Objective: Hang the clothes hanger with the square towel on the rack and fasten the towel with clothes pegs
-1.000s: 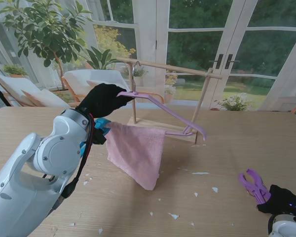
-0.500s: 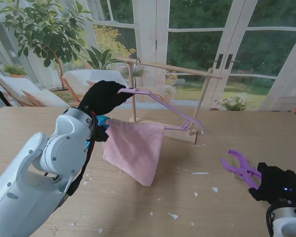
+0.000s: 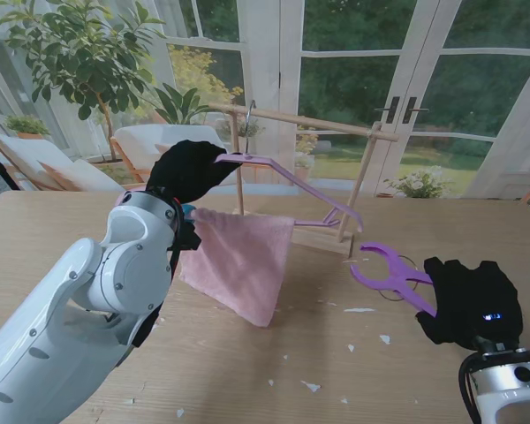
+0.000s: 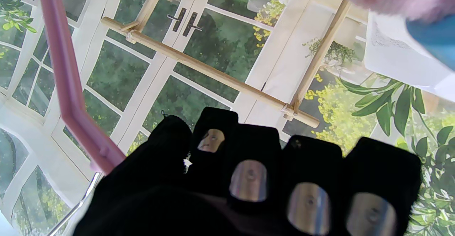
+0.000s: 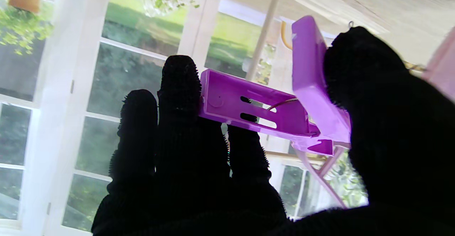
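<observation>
My left hand, in a black glove, is shut on the top of a pink clothes hanger, just under its metal hook. The hook stands at the height of the wooden rack's bar, near its left end. A pink square towel drapes over the hanger's lower bar. In the left wrist view the hanger arm runs beside the rack bar. My right hand is shut on a purple clothes peg, squeezed so its jaws gape toward the towel. The right wrist view shows the peg between thumb and fingers.
The wooden rack's base stands on the far middle of the wooden table. Small white scraps lie scattered on the table nearer to me. Glass doors and plants stand behind the table.
My right hand has risen and moved left toward the towel with the peg, whose jaws now gape wider. My left hand has barely moved, keeping the hook at the rack bar.
</observation>
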Available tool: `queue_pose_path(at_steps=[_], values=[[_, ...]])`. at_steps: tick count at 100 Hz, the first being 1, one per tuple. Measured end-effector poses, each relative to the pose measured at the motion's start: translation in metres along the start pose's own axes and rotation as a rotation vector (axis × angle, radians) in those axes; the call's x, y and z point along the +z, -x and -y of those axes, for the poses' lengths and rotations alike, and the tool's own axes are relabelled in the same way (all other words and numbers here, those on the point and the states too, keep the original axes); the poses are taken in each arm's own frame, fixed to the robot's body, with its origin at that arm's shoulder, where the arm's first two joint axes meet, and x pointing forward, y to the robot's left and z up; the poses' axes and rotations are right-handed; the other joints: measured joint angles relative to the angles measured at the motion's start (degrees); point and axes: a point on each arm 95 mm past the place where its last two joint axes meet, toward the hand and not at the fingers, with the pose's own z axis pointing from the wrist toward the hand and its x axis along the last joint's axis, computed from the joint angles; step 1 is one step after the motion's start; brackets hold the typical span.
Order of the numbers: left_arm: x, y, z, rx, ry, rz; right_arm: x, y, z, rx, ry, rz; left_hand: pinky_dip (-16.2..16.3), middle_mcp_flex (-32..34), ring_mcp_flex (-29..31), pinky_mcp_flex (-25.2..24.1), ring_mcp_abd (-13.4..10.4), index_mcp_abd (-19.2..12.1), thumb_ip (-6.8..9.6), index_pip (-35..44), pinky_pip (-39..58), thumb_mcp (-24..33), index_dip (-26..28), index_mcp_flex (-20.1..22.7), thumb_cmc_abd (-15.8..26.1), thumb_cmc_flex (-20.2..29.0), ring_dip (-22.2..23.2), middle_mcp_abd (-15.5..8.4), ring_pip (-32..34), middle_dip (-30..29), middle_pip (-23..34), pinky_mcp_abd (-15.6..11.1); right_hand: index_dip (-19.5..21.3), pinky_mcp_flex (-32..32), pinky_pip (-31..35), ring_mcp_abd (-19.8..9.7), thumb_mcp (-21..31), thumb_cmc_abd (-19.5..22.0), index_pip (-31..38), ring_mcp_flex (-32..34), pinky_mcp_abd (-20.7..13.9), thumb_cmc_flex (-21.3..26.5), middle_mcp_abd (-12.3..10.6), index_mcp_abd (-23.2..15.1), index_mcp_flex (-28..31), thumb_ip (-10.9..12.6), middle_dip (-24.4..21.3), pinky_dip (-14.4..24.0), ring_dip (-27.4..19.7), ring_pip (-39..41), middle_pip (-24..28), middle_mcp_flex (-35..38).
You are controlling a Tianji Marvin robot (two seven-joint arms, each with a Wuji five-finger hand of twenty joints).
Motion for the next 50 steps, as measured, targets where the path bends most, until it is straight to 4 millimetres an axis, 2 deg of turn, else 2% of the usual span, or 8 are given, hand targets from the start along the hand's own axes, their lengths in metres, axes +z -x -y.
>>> queue_pose_path(at_steps=[50], values=[[0.003, -0.004, -0.002, 0.004, -0.009, 0.025, 0.011, -0.039, -0.009, -0.03, 0.061, -0.14, -0.03, 0.01, 0.01, 0.02, 0.0, -0.01, 0.0, 0.0, 0.0, 0.0, 0.0, 0.0, 0.0, 0.0, -0.48, -0.02, 0.0, -0.02, 0.0, -0.03, 0.4, 0.85, 0.0, -0.13, -0.28, 0.0, 0.0, 0.66, 0.0, 0.02, 0.0, -0.47, 0.05, 0.0, 0.26, 1.0, 0.71, -0.06, -1.07, 0.48]])
